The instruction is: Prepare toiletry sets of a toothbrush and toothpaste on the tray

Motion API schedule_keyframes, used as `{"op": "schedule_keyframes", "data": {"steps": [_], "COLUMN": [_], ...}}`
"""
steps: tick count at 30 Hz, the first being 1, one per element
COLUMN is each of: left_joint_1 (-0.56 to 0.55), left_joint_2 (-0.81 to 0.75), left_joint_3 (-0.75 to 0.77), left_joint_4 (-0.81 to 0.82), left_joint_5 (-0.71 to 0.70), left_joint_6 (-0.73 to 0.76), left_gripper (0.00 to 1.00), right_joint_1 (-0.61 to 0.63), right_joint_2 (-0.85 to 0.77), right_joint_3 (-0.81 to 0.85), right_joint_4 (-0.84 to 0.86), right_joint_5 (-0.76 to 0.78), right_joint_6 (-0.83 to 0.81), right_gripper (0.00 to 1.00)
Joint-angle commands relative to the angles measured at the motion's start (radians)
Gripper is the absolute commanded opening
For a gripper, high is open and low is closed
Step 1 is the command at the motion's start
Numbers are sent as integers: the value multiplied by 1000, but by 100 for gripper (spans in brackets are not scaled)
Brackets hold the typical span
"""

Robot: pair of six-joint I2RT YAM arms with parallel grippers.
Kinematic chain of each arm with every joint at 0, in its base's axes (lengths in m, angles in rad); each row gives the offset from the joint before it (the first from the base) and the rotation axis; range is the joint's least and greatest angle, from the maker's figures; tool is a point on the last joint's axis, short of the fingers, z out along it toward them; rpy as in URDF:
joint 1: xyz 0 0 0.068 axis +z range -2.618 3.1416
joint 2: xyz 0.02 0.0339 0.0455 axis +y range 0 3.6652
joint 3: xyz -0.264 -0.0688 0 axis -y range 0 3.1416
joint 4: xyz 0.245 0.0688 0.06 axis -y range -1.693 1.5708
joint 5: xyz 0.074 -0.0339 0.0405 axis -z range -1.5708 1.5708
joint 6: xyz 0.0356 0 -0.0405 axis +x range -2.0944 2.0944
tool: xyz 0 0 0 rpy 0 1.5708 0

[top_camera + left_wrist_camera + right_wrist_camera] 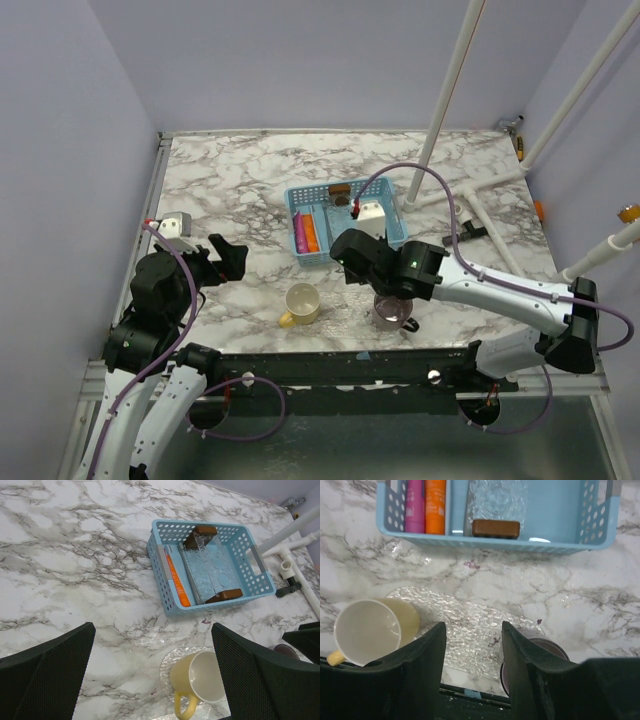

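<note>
Right gripper (472, 630) (jaws parted) hovers near the tray (560, 542), not touching it.

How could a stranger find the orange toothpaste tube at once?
On the marble table stands a light blue mesh basket. Two small tubes lie side by side along its left wall. The orange toothpaste tube is the inner one; the pink tube lies nearest the wall.

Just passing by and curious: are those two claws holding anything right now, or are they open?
Left gripper: open wide, holding nothing.
Right gripper: open, nothing between its fingers.
</note>
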Motion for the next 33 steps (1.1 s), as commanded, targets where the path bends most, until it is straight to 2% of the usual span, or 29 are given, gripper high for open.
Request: {"op": "schedule_keyframes", "data": {"steps": [1, 6, 12, 18, 24, 33], "left_joint_1": [-2, -3, -3, -3, -3, -3], "left_joint_2": [5, 6, 8, 14, 20, 24], "left_joint_3": [-10, -11, -12, -12, -12, -12], "left_joint_4": [-4, -3, -2, -2, 0, -1], "left_joint_5": [26, 28, 28, 28, 27, 28], "left_joint_6": [11, 11, 11, 13, 13, 13], "left_gripper": [99, 99, 99, 99, 99, 99], "right_joint_1": [-42, -122, -280, -385, -440, -493], "right_joint_2": [70, 138, 213, 319, 408, 536], "right_joint_3": [89, 166, 211, 244, 264, 342], "right_joint_4": [29, 88, 172, 213, 260, 278], "right_joint_5": [63, 37, -82, -208, -276, -301], "right_joint_6": [-120, -214, -313, -338, -342, -346], "right_gripper": [52, 52, 51, 52, 52, 52]}}
